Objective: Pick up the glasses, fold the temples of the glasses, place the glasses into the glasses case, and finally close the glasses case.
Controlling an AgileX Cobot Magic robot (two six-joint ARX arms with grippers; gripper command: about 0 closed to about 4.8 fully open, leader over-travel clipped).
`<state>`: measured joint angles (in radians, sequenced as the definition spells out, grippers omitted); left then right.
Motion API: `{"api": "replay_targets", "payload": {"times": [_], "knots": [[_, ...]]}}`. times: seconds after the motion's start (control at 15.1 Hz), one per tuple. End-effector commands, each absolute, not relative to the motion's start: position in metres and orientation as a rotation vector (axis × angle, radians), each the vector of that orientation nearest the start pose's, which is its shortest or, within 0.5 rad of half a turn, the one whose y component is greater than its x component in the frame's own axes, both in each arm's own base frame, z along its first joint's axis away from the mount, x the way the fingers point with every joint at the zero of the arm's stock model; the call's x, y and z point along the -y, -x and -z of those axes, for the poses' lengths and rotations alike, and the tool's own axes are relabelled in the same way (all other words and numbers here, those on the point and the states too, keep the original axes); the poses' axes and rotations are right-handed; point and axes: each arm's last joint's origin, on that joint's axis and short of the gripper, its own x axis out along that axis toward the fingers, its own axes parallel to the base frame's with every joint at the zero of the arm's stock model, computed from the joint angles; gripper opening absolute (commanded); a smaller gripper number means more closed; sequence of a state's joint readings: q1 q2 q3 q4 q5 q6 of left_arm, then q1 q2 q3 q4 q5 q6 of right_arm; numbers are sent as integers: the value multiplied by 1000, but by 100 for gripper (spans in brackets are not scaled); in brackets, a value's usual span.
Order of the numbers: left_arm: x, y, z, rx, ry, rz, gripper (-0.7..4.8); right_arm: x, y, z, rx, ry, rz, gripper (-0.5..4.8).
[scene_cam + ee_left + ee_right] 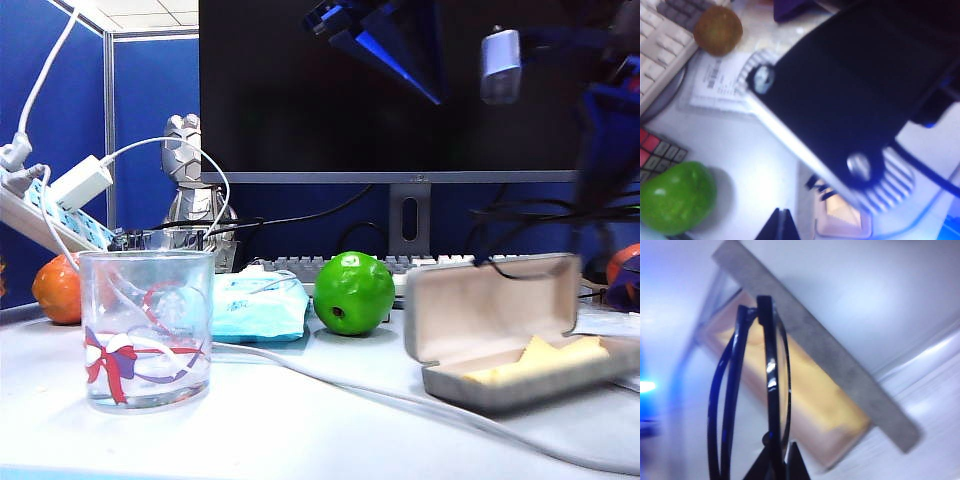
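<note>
In the right wrist view my right gripper (777, 462) is shut on the black frame of the glasses (771, 380). The temples (722, 400) lie alongside the frame. The glasses hang just over the open glasses case (815, 345), grey outside with a pale lining and a yellow cloth (812, 390) inside. In the exterior view the glasses case (500, 385) lies open at the right, lid up, and the glasses show there as thin dark curves. My left gripper (782, 226) is shut and empty, high above the table between the green apple (675, 197) and one corner of the case (842, 222).
A printed drinking glass (147, 328), a light-blue tissue pack (255, 305) and the apple (353, 292) stand left of the case. A white cable (330, 378) crosses the table. A keyboard (662, 37) and a brown fruit (717, 30) lie behind. The blurred right arm (855, 85) fills much of the left wrist view.
</note>
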<state>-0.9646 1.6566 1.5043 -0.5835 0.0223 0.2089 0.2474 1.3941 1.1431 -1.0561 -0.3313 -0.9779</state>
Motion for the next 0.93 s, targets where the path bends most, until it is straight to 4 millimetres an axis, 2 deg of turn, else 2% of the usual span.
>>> {"api": "replay_targets", "payload": {"times": [0.07, 0.27, 0.46, 0.73, 0.93], "knots": [[302, -208, -330, -539, -509, 1016, -5, -74, -250, -270, -784, 939, -1160, -6], [302, -208, -330, -540, -505, 1017, -5, -78, -253, -264, -786, 963, -1195, -6], [302, -208, -330, -540, -505, 1018, -5, -86, -247, -259, -819, 992, -1234, -6], [302, -208, -330, -535, -502, 1018, -5, -111, -251, -246, -660, 1130, -1206, -6], [302, -208, -330, -544, -503, 1017, -4, -116, -256, -234, -669, 1153, -1227, -6]]}}
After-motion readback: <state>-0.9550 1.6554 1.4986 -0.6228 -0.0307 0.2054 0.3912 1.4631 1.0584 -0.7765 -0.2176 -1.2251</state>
